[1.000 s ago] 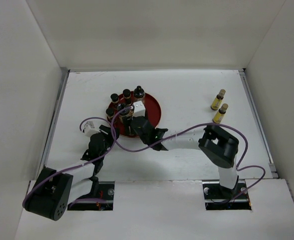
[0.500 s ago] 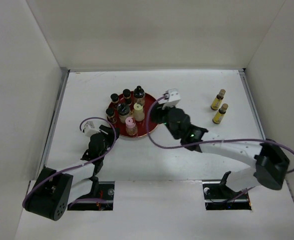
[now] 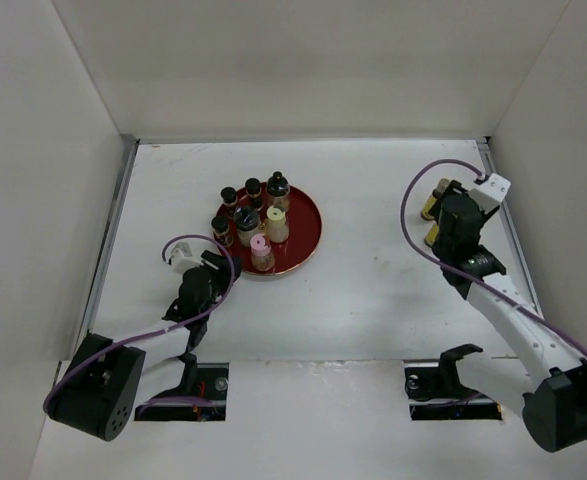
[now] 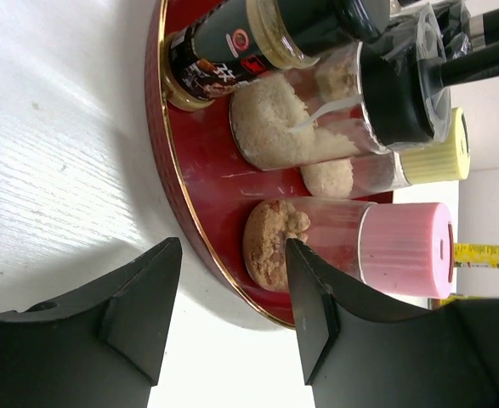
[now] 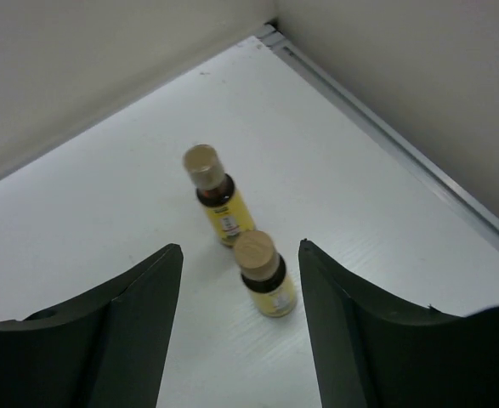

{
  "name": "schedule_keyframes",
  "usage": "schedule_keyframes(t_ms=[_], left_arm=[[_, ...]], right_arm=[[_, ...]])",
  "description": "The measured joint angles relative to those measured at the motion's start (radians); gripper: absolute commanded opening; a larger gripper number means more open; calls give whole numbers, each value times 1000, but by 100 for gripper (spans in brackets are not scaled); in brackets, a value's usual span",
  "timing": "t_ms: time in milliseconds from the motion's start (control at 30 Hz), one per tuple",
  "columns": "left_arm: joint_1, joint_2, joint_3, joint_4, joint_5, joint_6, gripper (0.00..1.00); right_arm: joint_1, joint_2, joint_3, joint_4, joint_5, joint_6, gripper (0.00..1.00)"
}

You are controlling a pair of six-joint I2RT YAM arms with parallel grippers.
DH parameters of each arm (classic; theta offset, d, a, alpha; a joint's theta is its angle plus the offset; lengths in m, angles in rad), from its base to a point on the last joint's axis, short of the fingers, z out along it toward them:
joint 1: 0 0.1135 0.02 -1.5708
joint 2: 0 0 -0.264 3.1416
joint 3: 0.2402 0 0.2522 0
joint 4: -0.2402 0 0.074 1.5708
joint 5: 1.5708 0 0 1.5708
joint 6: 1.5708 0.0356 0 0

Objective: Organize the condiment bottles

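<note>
Left of centre: left gripper (image 4: 232,248) fingers apart, empty, parked just beside red tray (image 3: 311,228). Dark-capped jars (image 3: 278,185) and pink-capped jar (image 4: 351,246) grouped on tray. Far-right corner: two yellow bottles (image 5: 264,274) off tray, framed by released right gripper (image 5: 240,248), likely next pick.

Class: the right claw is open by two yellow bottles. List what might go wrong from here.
1. The right claw closing on the near yellow bottle may topple the far yellow bottle, standing close beside it.
2. The red tray is crowded; setting another bottle in may knock the pink-capped jar.
</note>
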Motion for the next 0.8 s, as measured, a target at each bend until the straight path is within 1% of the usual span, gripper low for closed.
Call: schedule_keyframes(t_ms=[100, 267, 500, 800], left_arm=[[-1, 0, 0, 0, -1, 0, 50], [-7, 0, 0, 0, -13, 1, 50], [-6, -14, 0, 1, -19, 1, 50], [-6, -14, 0, 1, -18, 1, 51]], right_arm=[[-61, 19, 0, -27, -31, 4, 66], [-100, 103, 1, -37, -122, 8, 67], [-147, 203, 16, -31, -197, 8, 62], [-169, 305, 70, -19, -214, 9, 56]])
